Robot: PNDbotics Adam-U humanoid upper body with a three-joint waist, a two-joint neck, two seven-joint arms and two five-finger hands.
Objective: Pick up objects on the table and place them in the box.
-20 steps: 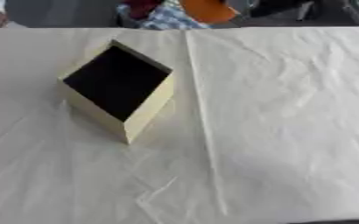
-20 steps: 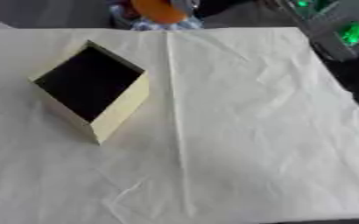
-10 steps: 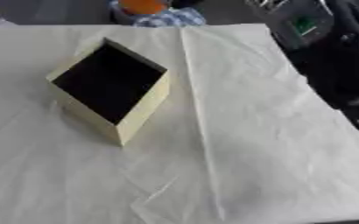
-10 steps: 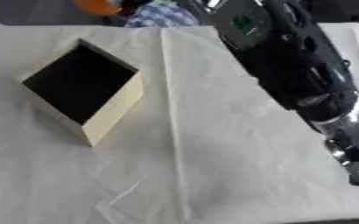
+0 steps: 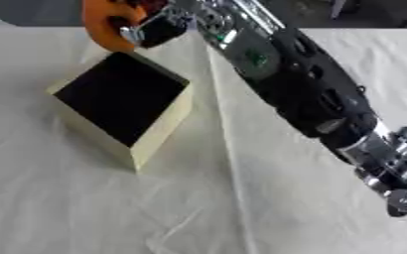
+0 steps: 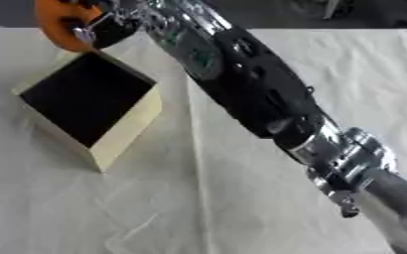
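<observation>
Left eye view, right hand (image 5: pixel 159 27) gripping orange object (image 5: pixel 102 27), above box (image 5: pixel 124 106)

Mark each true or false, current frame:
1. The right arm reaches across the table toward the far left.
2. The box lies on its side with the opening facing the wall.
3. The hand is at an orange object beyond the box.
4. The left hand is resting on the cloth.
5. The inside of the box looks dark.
1. True. The right arm crosses diagonally from the lower right to the upper left.
2. False. The box stands with its opening facing up.
3. True. The right hand is at the orange object, just past the box's far corner.
4. False. No left hand shows in either view.
5. True.
</observation>
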